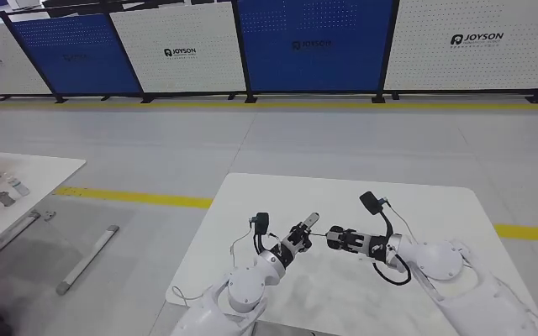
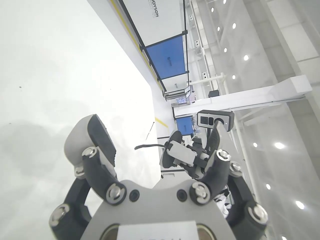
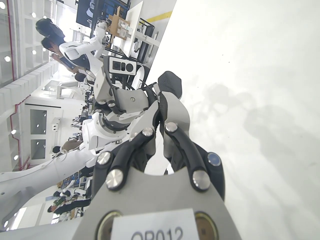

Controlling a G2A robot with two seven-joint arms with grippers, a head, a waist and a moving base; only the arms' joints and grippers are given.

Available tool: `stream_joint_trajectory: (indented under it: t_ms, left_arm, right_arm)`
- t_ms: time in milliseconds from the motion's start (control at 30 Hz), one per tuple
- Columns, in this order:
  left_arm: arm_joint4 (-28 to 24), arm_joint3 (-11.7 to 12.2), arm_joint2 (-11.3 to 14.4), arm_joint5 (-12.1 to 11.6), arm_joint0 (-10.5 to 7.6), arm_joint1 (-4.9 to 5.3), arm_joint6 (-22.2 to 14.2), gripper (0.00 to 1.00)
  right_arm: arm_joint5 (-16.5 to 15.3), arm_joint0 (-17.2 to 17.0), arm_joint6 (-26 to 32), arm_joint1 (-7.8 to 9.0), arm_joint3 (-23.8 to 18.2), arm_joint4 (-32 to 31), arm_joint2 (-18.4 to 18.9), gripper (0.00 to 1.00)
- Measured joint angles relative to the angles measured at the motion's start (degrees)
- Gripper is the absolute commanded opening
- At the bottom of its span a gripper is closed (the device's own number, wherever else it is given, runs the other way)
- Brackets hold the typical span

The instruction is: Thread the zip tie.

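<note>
Pinching zip tie, right gripper hides one end.

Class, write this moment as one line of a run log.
left gripper: open, empty | right gripper: shut on zip tie | tie's loose end points toward left gripper | both above table

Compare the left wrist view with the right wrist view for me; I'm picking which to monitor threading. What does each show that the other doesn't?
Left wrist view adds the black zip tie jutting from the shut right gripper. Right wrist view adds a farther table carrying boxes. Both share the two grippers, the left gripper open, above the white table.
</note>
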Motion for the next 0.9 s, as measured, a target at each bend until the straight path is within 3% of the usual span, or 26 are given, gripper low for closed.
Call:
stream_joint_trajectory:
  t_ms: [100,400,500,700,900]
  left_arm:
    - [1.4,0.1,0.1,1.1,0.12,0.13,-1.2,1.00]
    - [1.4,0.1,0.1,1.2,0.09,0.13,-1.2,1.00]
    - [1.4,0.1,0.1,1.2,0.09,0.13,-1.2,1.00]
    - [1.4,0.1,0.1,1.2,0.09,0.13,-1.2,1.00]
    - [1.4,0.1,0.1,1.2,0.09,0.13,-1.2,1.00]
  right_arm:
    - [0.0,0.0,0.0,0.00,0.0,0.0,0.0,0.00]
    - [0.1,-0.3,-0.7,0.02,0.0,-0.7,0.1,0.00]
    - [-0.6,-1.0,-3.3,0.27,-1.3,-5.6,0.5,0.00]
    - [-6.8,-1.8,-2.0,1.34,-3.8,-20.2,0.8,0.00]
    - [-7.8,-2.0,-1.2,1.44,-3.7,-20.5,1.1,0.00]
